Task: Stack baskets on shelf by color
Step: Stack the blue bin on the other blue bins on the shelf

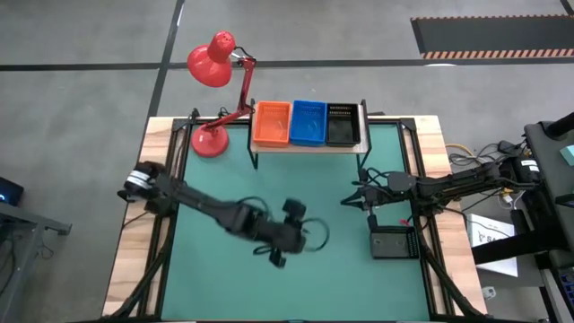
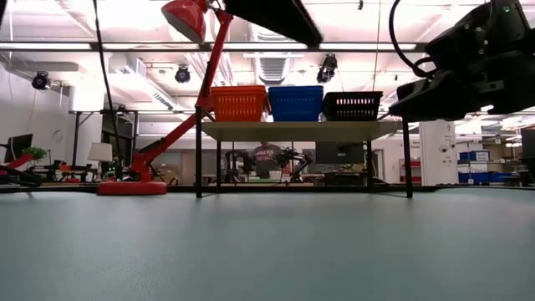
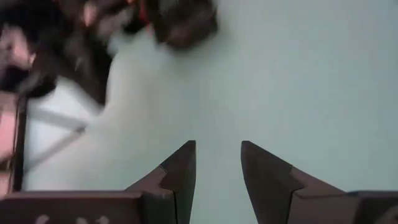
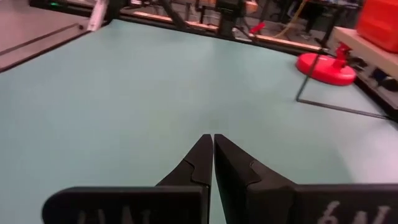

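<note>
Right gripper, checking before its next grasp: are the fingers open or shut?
Shut: the right gripper shows both dark fingers pressed together, holding nothing.

The dark left arm reaches from the table's left edge toward the middle, its two-finger left gripper (image 3: 217,171) empty, fingers parted with a clear gap. The dark right arm extends in from the right side, its right gripper (image 4: 213,158) fingers pressed together, holding nothing.
</note>
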Motion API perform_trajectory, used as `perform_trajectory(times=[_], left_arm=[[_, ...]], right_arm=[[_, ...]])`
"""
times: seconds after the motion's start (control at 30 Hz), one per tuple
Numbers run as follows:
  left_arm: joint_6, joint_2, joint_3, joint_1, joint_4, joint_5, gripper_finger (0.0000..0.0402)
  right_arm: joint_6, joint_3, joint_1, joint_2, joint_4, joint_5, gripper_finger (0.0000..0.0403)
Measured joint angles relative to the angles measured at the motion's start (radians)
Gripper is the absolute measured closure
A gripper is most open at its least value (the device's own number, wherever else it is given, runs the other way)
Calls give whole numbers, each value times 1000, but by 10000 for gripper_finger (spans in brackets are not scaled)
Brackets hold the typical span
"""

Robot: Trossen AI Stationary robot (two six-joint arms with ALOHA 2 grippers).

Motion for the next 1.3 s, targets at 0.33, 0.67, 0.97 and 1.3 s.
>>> perform_trajectory(times=[0.33, 0.67, 0.97, 1.3], left_arm=[[52, -230, -488, -23, 732, -34, 290], [101, -502, -783, -21, 974, -85, 290], [106, -681, -897, -16, 1011, -90, 290], [149, -801, -926, -15, 1007, -97, 290]], right_arm=[[35, 0, 3, 16, 183, 77, 394], [-27, 260, 2, 113, 84, 291, 394], [-49, 634, -1, 292, -435, 568, 394], [-70, 882, -68, 447, -720, 696, 394]])
